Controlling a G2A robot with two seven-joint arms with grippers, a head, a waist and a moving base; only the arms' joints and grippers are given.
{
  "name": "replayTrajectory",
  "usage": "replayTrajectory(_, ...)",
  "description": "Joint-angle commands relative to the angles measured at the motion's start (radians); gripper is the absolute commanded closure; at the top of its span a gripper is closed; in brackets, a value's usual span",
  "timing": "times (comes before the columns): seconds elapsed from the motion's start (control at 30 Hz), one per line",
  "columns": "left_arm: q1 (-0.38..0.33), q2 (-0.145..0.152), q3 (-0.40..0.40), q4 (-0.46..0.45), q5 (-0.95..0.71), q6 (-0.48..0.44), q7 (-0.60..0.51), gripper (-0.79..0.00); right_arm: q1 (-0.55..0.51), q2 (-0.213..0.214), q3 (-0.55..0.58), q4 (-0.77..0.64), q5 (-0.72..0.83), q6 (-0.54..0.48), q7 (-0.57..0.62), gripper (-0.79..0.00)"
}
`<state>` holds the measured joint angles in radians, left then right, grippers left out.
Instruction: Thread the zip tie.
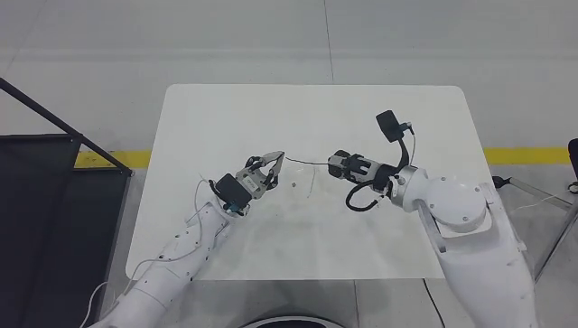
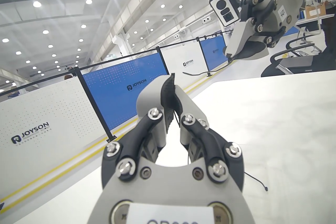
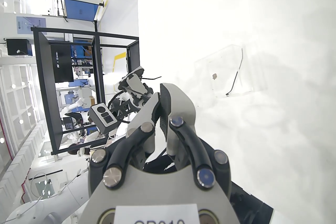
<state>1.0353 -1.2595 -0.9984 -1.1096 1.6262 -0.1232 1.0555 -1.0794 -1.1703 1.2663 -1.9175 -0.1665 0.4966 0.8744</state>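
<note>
Left hand (image 2: 171,83) | pinching zip tie (image 2: 255,179) | thin, black, end dangling

**Both grippers closed, facing tip to tip**

The left arm stretches in over the table's (image 1: 217,120) near left corner, and the right arm comes from the near right with its wrist bent inward. The left gripper (image 1: 280,158) and right gripper (image 1: 332,164) face each other, near but apart, each pinching the zip tie (image 1: 307,159).
</note>
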Motion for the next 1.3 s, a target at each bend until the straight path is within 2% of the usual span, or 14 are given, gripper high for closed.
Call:
replayTrajectory(0.0,0.0,0.0,0.0,0.0,0.0,0.0,0.0,0.0,-0.013,-0.001,-0.002,-0.002,0.016,-0.011,-0.022,0.0)
replayTrajectory(1.27,0.0,0.0,0.0,0.0,0.0,0.0,0.0,0.0,0.021,0.006,-0.035,0.02,0.076,0.064,-0.079,0.0)
